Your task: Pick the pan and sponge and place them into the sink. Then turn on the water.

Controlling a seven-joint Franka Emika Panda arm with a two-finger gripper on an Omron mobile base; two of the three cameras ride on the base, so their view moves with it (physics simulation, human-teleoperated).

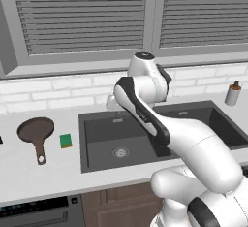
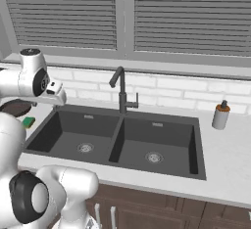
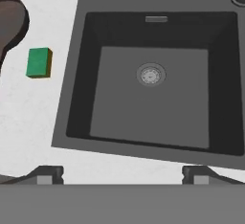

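above the left basin of the sink (image 3: 76,98), the gripper (image 3: 122,174) is hanging with its two dark fingertips (image 3: 48,174) standing wide apart and nothing sitting between them. the hand view is looking straight down into that basin, where a round silver drain (image 3: 150,74) is lying in the middle of the floor and no water is running.

on the pale counter (image 1: 29,172) left of the sink (image 1: 97,119), the pan (image 1: 36,130) is lying flat, dark brown, with its handle pointing toward the counter's front edge. the sponge (image 1: 66,140) is lying just beside the pan, green face up with a yellow edge showing, between the pan and the sink's left rim and touching neither. in the hand view the sponge (image 3: 38,62) is sitting near the sink's outer wall, with the pan (image 3: 12,22) cut off at the upper left corner.

behind the divider between the two basins, the dark gooseneck faucet (image 2: 121,91) is standing upright in the right base view. a small soap bottle (image 2: 221,115) with a brown cap is standing on the counter to the right of the sink (image 2: 201,149), well apart from the pan and sponge (image 2: 28,122).
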